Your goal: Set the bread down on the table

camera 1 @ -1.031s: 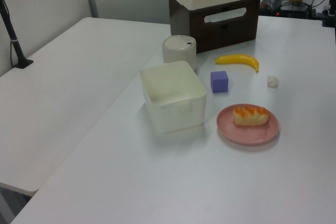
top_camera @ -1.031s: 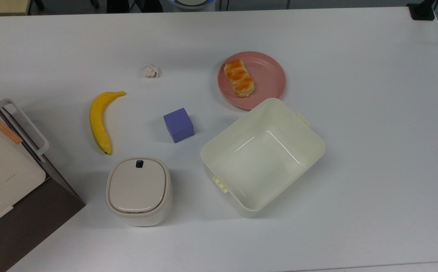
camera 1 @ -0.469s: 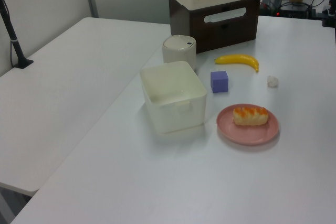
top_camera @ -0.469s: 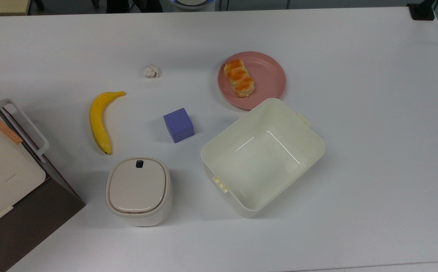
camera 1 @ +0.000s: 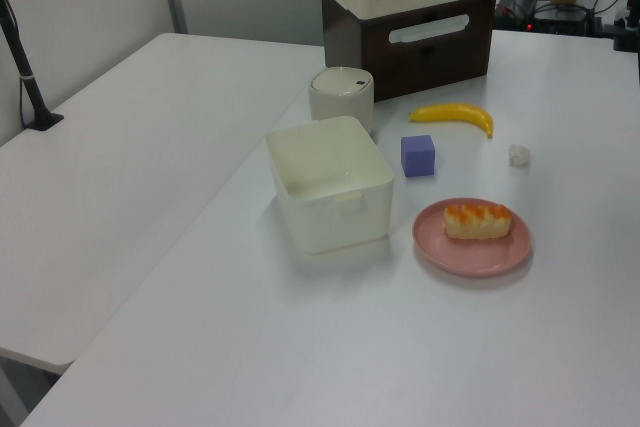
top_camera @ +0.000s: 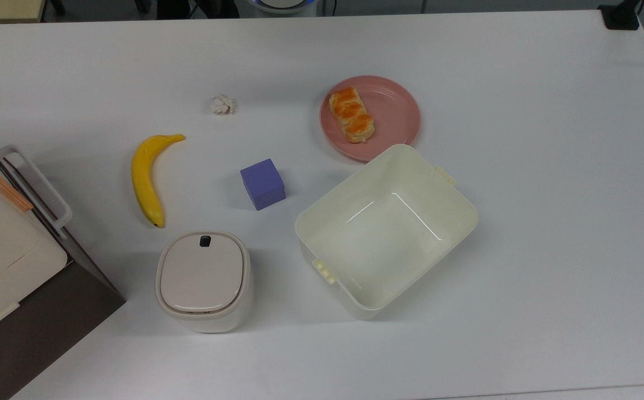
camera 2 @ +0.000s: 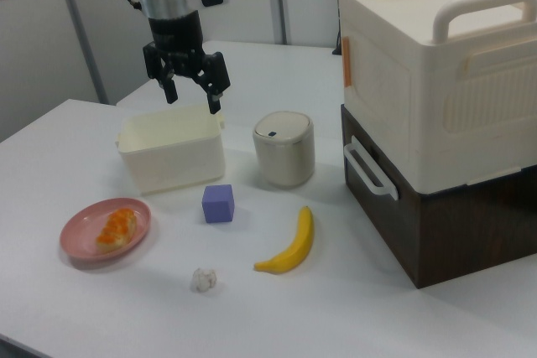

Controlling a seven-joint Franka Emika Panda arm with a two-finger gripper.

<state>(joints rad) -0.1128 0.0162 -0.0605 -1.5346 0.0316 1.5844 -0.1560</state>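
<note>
The bread, a small oblong loaf with an orange-brown glazed top, lies on the round pink plate. The plate stands on the white table. In the right view my gripper hangs open in the air above the cream bin, well above and behind the bread, with nothing between its fingers.
A cream open bin sits next to the plate. A purple cube, a banana, a small whitish ball and a lidded cream canister lie on the table. A brown and cream cabinet stands at the right view's right.
</note>
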